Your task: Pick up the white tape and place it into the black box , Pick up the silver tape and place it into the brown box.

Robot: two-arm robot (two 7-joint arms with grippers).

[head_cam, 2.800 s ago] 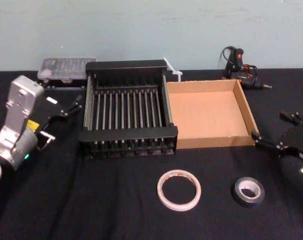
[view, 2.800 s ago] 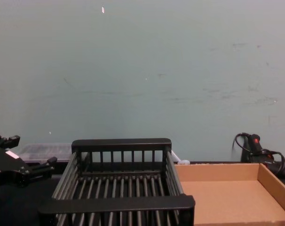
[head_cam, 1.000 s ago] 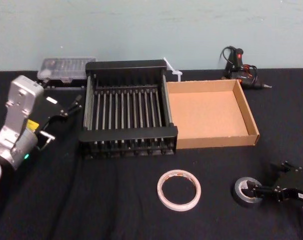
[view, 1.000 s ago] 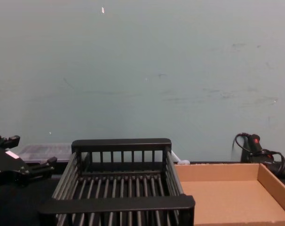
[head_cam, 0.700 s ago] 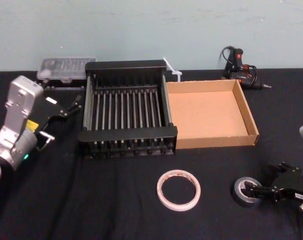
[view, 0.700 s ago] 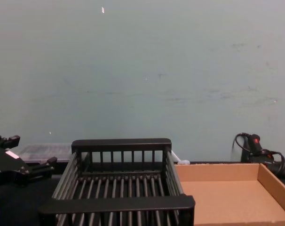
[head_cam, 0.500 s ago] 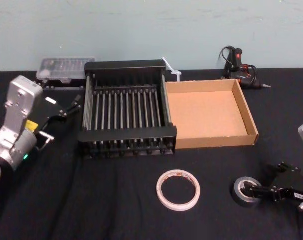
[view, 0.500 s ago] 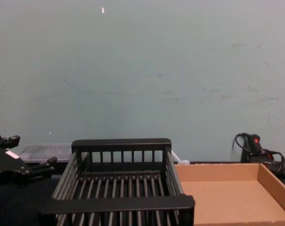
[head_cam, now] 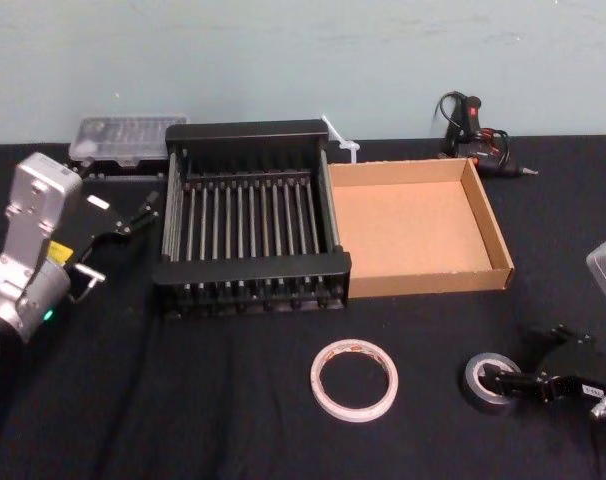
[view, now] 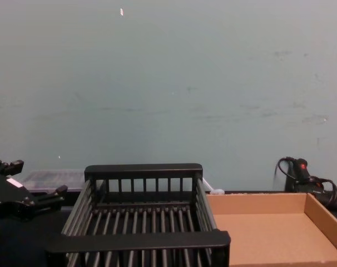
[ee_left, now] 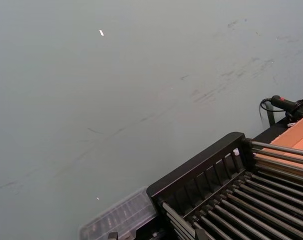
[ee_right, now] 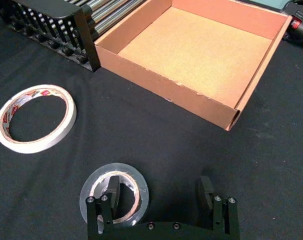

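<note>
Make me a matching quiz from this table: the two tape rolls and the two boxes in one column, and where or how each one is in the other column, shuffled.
Things:
1. white tape
2. silver tape
3. black box
4. brown box

States:
A. empty, beside the parked left gripper
B. the open right gripper has one finger in its centre hole
C. lying flat on the black tabletop, untouched
D. empty, to the right of the black box

Pairs: 1-C, 2-B, 3-A, 4-D
</note>
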